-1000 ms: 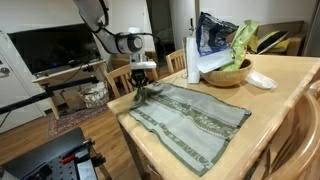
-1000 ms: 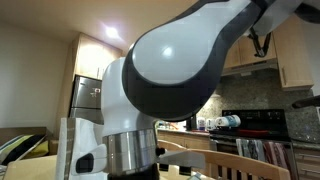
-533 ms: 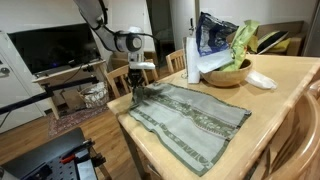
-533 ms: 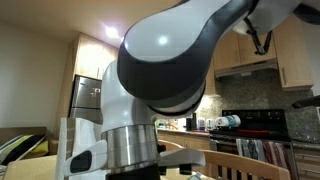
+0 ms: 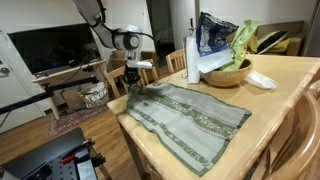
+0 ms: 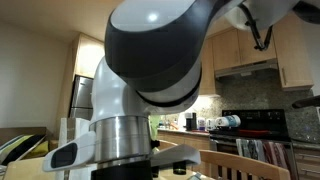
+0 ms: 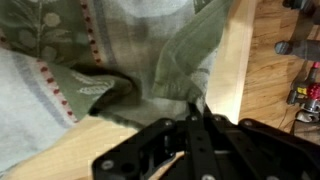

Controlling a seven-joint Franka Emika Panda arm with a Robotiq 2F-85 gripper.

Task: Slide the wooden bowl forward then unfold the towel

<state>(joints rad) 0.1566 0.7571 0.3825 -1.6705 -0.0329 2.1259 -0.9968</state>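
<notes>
The hand is pressing its 2 fingers together on a corner of the towel. It is right by the edge of the table. The pinched cloth is bunching up into a fold there.

In an exterior view, the rest of the towel is lying flat, spreading from the table corner beside the robot toward the middle. The wooden bowl is sitting near the far edge of the table, close to the towel. A blue bag and a green packet are poking out of it. The print on the bag is too small to read. A white plastic bag is lying just beside the bowl.
</notes>
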